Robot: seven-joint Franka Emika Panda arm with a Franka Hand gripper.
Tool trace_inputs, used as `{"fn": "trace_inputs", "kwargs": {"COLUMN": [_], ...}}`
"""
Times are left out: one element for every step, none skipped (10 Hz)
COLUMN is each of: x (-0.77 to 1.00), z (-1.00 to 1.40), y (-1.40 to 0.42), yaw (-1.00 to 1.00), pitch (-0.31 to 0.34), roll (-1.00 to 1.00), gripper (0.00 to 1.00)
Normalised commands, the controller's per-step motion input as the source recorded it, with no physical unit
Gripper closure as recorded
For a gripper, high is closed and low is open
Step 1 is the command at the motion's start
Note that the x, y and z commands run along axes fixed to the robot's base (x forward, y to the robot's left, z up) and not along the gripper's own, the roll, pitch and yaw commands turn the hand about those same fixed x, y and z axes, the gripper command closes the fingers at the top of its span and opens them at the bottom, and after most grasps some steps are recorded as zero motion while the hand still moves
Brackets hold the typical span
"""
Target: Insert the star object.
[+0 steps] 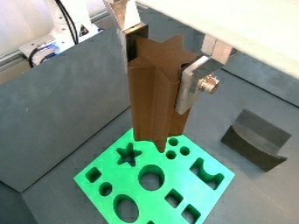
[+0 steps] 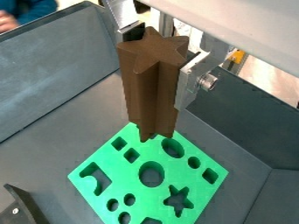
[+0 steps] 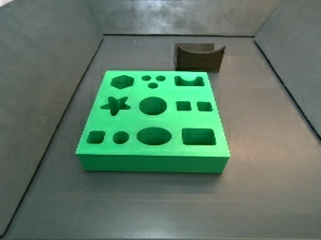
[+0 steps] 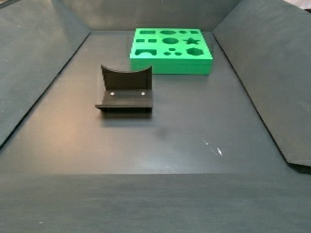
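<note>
My gripper [image 1: 163, 66] pinches the star peg [image 1: 156, 87] upright above the green block [image 1: 111, 188], its 2 silver fingers [image 1: 191, 85] pressed against the peg's ridged brown sides. Both wrist views show the peg [image 2: 149, 83] hanging over the block [image 2: 205, 192], with its lower end in front of the block's edge; whether it touches the block I cannot tell. The star-shaped hole [image 1: 128, 157] sits open beside the peg's foot in a wrist view, among round, square and notched holes.

In both side views my gripper and the peg are out of frame. There the green block [image 3: 157, 159] lies flat on the dark grey floor [image 3: 251, 202], its star hole [image 3: 115, 104] at the left of the top face in one view and at the right in the other. A dark brown block with a curved notch [image 3: 200, 57] stands just beyond the green block's far right corner, apart from it. In a side view that notched block [image 4: 125, 91] sits nearer the camera, the green block [image 4: 172, 64] farther back, against the grey walls [image 4: 261, 73].
</note>
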Motion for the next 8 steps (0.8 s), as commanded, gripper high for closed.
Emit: {"fn": "trace_inputs", "kwargs": {"x": [0.01, 0.0, 0.1, -0.11, -0.15, -0.23, -0.32, -0.28], "z": [0.0, -0.07, -0.84, -0.77, -0.68, -0.68, -0.68, -0.66], "y": [0.0, 0.0, 0.0, 0.0, 0.07, 0.09, 0.13, 0.13], "yaw": [0.0, 0.0, 0.33, 0.36, 0.59, 0.69, 0.78, 0.8], "pitch": [0.02, -0.007, -0.154, -0.16, -0.167, -0.16, -0.151, -0.171], "roll": [0.0, 0.0, 0.1, 0.21, 0.24, 0.24, 0.24, 0.24], "gripper": [1.0, 1.0, 1.0, 1.0, 1.0, 1.0, 1.0, 1.0]}}
